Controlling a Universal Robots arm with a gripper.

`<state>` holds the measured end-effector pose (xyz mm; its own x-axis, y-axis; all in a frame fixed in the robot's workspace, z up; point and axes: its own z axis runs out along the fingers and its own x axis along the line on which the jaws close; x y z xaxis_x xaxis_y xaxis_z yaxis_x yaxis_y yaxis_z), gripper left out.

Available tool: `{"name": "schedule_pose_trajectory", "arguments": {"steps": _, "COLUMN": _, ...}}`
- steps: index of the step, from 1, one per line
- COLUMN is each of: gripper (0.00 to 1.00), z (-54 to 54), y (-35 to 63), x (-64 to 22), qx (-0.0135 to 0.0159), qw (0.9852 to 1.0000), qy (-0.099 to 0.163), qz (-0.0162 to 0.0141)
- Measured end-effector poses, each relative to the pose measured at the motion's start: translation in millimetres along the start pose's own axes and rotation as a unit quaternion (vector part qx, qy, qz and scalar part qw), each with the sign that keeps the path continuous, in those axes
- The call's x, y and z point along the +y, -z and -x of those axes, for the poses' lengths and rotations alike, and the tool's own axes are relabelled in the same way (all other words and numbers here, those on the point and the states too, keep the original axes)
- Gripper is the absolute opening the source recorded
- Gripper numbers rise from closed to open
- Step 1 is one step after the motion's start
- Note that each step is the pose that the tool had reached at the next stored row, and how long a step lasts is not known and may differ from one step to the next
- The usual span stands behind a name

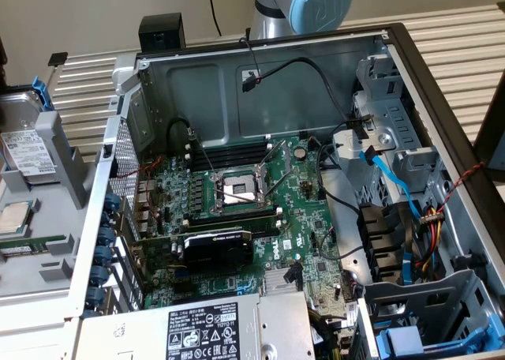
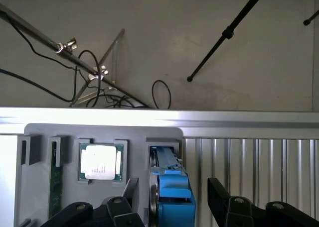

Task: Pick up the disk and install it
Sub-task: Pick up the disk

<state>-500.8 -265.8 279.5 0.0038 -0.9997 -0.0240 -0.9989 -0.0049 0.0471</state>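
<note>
The disk (image 1: pixel 24 151) is a silver drive with a white label and a blue carrier. It stands on edge in a slot of the grey holder (image 1: pixel 59 139) at the exterior view's left, outside the computer case. In the wrist view the disk (image 2: pixel 167 167) shows edge-on with its blue frame. My gripper (image 2: pixel 172 184) is open just above it, with one black finger (image 2: pixel 130 187) on each side of the disk and a gap to both. Nothing is held. A blue joint of the arm (image 1: pixel 316 5) shows behind the case.
The open computer case (image 1: pixel 260 76) holds the motherboard (image 1: pixel 237 194), loose cables and grey drive bays (image 1: pixel 394 147) at the exterior view's right. A power-supply box (image 1: pixel 213 328) sits in front. A CPU chip (image 2: pixel 101 162) and a memory stick (image 2: pixel 56 182) share the holder.
</note>
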Motion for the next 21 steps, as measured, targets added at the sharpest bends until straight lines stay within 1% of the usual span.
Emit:
{"name": "schedule_pose_trajectory", "arguments": {"steps": 3, "gripper": 0.66, "z": 0.0, "y": 0.0, "x": 0.0, "qx": 0.0, "qw": 1.0, "qy": 0.0, "qz": 0.0}}
{"name": "schedule_pose_trajectory", "arguments": {"steps": 4, "gripper": 0.64, "z": 0.0, "y": 0.0, "x": 0.0, "qx": 0.0, "qw": 1.0, "qy": 0.0, "qz": 0.0}}
{"name": "schedule_pose_trajectory", "arguments": {"steps": 5, "gripper": 0.64, "z": 0.0, "y": 0.0, "x": 0.0, "qx": 0.0, "qw": 1.0, "qy": 0.0, "qz": 0.0}}
{"name": "schedule_pose_trajectory", "arguments": {"steps": 6, "gripper": 0.56, "z": 0.0, "y": 0.0, "x": 0.0, "qx": 0.0, "qw": 1.0, "qy": 0.0, "qz": 0.0}}
{"name": "schedule_pose_trajectory", "arguments": {"steps": 21, "gripper": 0.56, "z": -0.1, "y": -1.6, "x": 0.8, "qx": 0.0, "qw": 1.0, "qy": 0.0, "qz": 0.0}}
